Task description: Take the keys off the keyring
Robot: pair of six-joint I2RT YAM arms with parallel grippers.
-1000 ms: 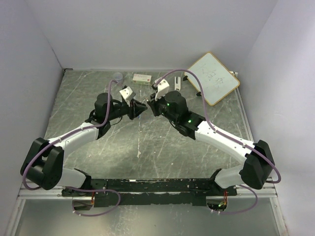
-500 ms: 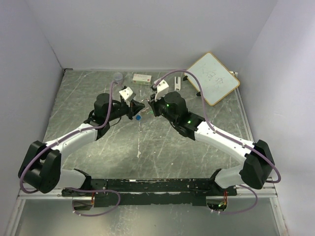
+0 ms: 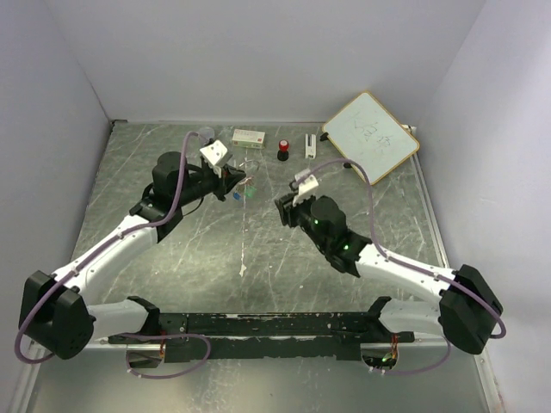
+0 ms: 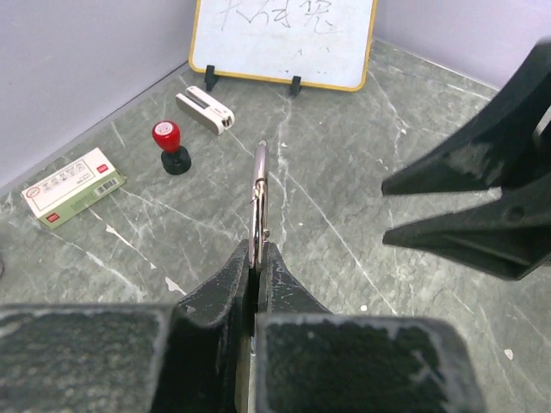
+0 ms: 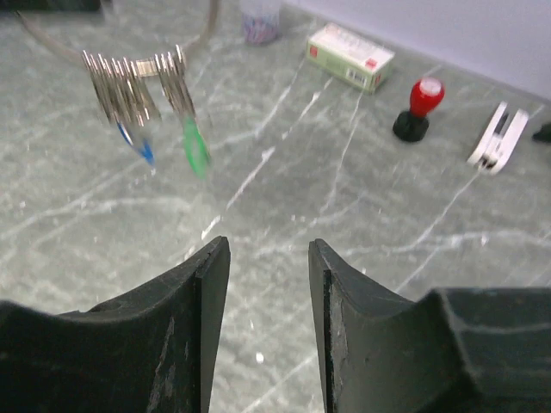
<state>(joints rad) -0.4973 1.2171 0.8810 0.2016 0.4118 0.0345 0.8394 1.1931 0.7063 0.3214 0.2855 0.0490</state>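
Note:
My left gripper (image 3: 238,178) is shut on the keyring (image 4: 257,202), a thin silver wire loop held edge-on between the fingertips above the table. In the right wrist view the keyring (image 5: 138,84) shows as a bunch of silver rings. The blue key (image 5: 138,143) and the green key (image 5: 196,146) hang from it. Both keys also show in the top view, the blue key (image 3: 236,196) and the green key (image 3: 248,193), just below the left gripper. My right gripper (image 3: 281,206) is open and empty. It sits to the right of the keys, apart from them.
A red-and-black knob (image 3: 282,151), a white clip (image 3: 310,144), a small box (image 3: 249,137) and a clear cup (image 3: 205,133) stand along the back. A whiteboard (image 3: 372,136) leans at the back right. Walls close the table on three sides.
My right gripper has drawn back from the left gripper toward the near right and is open. My left gripper has moved back and left with the keyring, and the keys now hang in view.

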